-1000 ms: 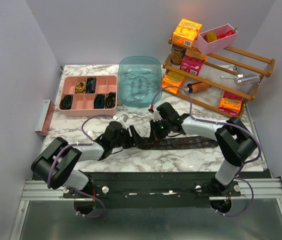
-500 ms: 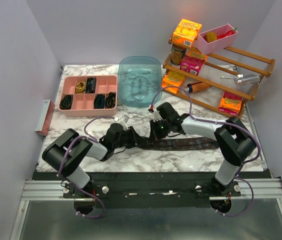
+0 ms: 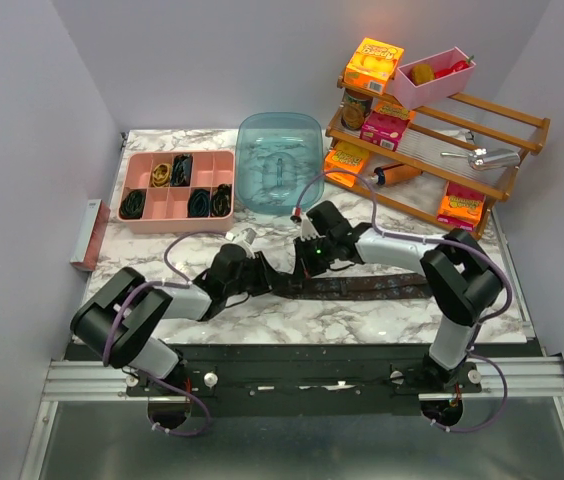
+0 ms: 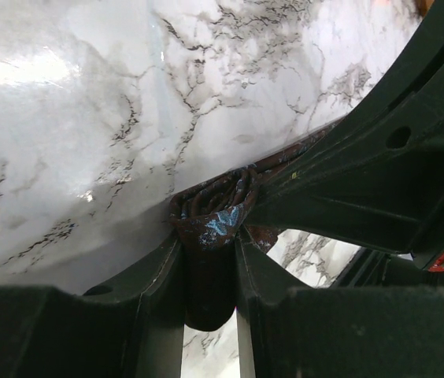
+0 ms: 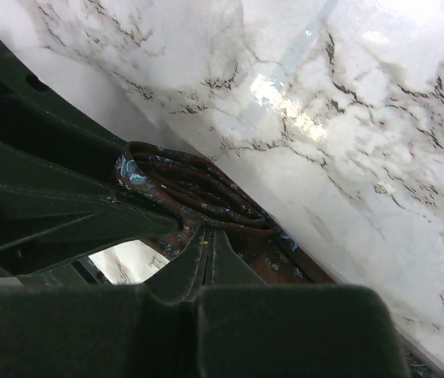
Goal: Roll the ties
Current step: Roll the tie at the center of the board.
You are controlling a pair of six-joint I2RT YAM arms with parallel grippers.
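Clearly the rolling itself is the step in hand. From above, the dark brown tie (image 3: 362, 288) lies on the marble table (image 3: 142, 250) near its middle, with its flat tail running toward 3 o'clock. Its wound end sits where the left gripper (image 3: 265, 281) and right gripper (image 3: 311, 266) meet. A pink tray (image 3: 177, 156) at 10 o'clock holds rolled ties (image 3: 134, 205).

In the left wrist view, the left gripper (image 4: 209, 248) stands narrow, its fingers (image 4: 161, 283) pressed on either side of the small coil (image 4: 214, 214).

In the right wrist view, the right gripper (image 5: 205, 235) is closed on nothing, its tips resting on flat fabric at 5 o'clock of the coil (image 5: 179, 179).

Most of the length looks unrolled, so I judge the next move calls for another turn of the coil toward 3 o'clock, keeping the tail flat and the layers tight
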